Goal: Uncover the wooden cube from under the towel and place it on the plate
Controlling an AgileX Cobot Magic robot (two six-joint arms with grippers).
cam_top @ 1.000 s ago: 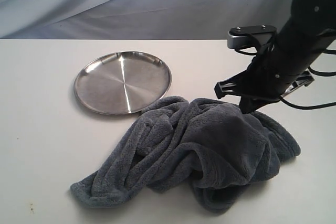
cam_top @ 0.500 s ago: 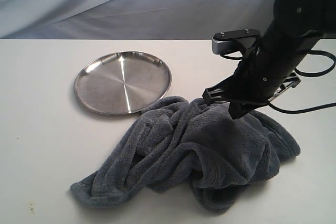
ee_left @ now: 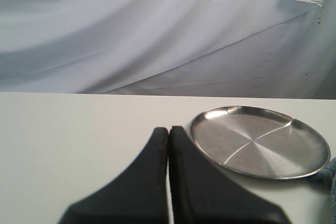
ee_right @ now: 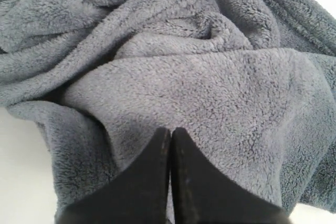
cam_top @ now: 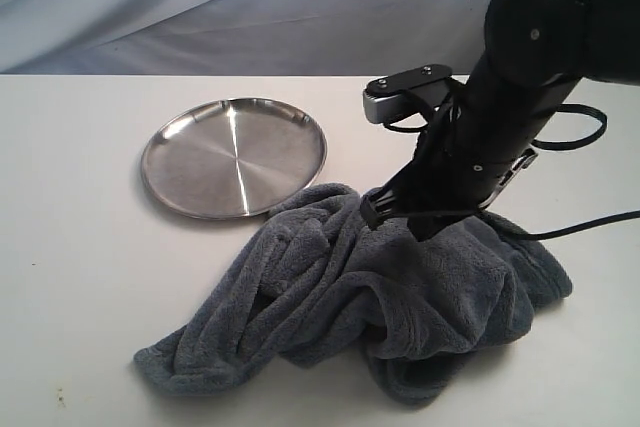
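Right gripper [ee_right: 169, 131]: jaws pressed together with only a hairline seam between them, nothing pinched. The tips point down at a broad smooth fold of the grey towel [cam_top: 330, 297]; whether they touch the pile cannot be told. In the exterior view this gripper stands at the towel's far edge, near the middle of that edge, with the black arm [cam_top: 520, 77] rising up and to the right behind it. Left gripper [ee_left: 168, 130]: jaws also pressed together, empty, held low above bare table and aimed just beside the plate [cam_top: 234, 157]; it does not show in the exterior view. The wooden cube shows in no view; no part of it shows past the towel's folds. The towel lies rumpled in thick ridges, its long axis running from the near left corner to a higher heap on the right. Its far left edge comes right up to the plate's near rim, seemingly touching. The plate lies flat and holds nothing. Open room: a wide stretch of bare white table [cam_top: 70, 247] left of plate and towel, and a narrower strip right of the towel, crossed by a black cable [cam_top: 585, 230]. Beyond the table's far edge hangs a pale blue-grey draped cloth [cam_top: 250, 7].
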